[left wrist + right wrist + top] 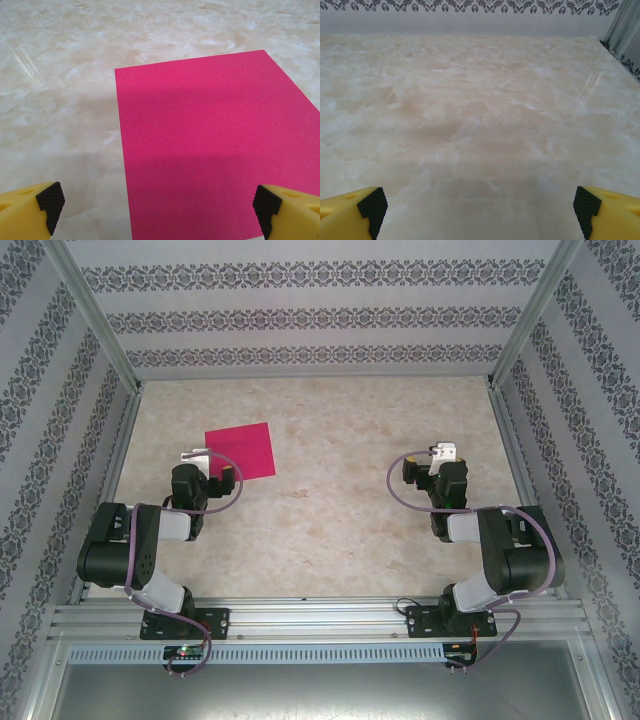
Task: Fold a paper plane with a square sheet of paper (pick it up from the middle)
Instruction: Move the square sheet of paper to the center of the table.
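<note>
While both arms sit low at the near side, the square sheet of paper (241, 450) lies flat and unfolded on the marbled table (350, 530), left of centre. The left claw (160, 205) is spread wide and holds nothing. In the left wrist view the magenta sheet (210, 150) runs between the yellow fingers (22, 207). Its left edge falls inside the gap, so the left black pad (51, 199) is over bare table and the right one over paper. Whether claw and paper touch can't be told. The right claw (480, 205) is also spread and empty, over bare table, well apart from the sheet. Patterned walls (300, 315) enclose the table.
</note>
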You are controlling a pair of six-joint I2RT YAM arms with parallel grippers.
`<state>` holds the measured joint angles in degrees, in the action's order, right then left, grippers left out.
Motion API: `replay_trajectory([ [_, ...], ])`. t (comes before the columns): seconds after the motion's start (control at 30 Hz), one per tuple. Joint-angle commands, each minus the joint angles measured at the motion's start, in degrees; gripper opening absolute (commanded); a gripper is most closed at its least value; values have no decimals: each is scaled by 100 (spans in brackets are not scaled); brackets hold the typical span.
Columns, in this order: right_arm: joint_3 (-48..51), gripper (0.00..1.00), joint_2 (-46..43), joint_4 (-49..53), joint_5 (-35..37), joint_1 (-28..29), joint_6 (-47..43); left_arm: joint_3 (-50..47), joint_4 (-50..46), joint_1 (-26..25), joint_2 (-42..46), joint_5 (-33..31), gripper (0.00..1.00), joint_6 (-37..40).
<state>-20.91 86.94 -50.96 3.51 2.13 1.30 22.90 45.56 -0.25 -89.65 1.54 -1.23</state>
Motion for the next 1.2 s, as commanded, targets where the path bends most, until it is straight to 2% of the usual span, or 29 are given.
replay_trajectory([
  [0.0, -110, 98, -79, -22, -58, -83, 20, 70, 188, 87, 74, 132, 100, 104],
  [0.07, -24, 98, -229, -59, -197, -24, -104, 131, -158, 86, 345, 201, 100, 125],
  [0.17, -103, 98, -697, 490, -42, 167, -263, 541, -1647, 87, 1071, -38, 100, -212],
  [0.27, -628, 98, -1444, 2333, 251, 231, 353, 847, -2675, 87, 1719, -164, 100, -689],
  [0.4, -1424, 98, -2238, 4463, -5, 314, 1116, 1835, -4908, 87, 2113, -403, 100, -2223],
  [0.47, -1714, 98, -2468, 4979, -84, 306, 1789, 2399, -6037, 94, 1974, -503, 100, -2987],
  [0.53, -1997, 98, -2599, 5605, -231, 275, 2963, 2694, -6179, 122, 1671, 336, 100, -2829],
  [0.6, -2059, 98, -2586, 5465, -1420, 169, 2974, 2877, -6044, 121, 1264, 1276, 100, -2968],
  [0.7, -2048, 98, -2379, 5221, -2443, 182, 3309, 3059, -5719, 76, 662, 2071, 100, -3269],
  [0.9, -2286, 98, -1939, 5587, -3033, 519, 3391, 4092, -6123, -163, -685, 2076, 100, -3289],
  [1.17, -2332, 98, -1804, 5777, -2752, 911, 3599, 5872, -6807, -455, -2539, 2296, 100, -3292],
])
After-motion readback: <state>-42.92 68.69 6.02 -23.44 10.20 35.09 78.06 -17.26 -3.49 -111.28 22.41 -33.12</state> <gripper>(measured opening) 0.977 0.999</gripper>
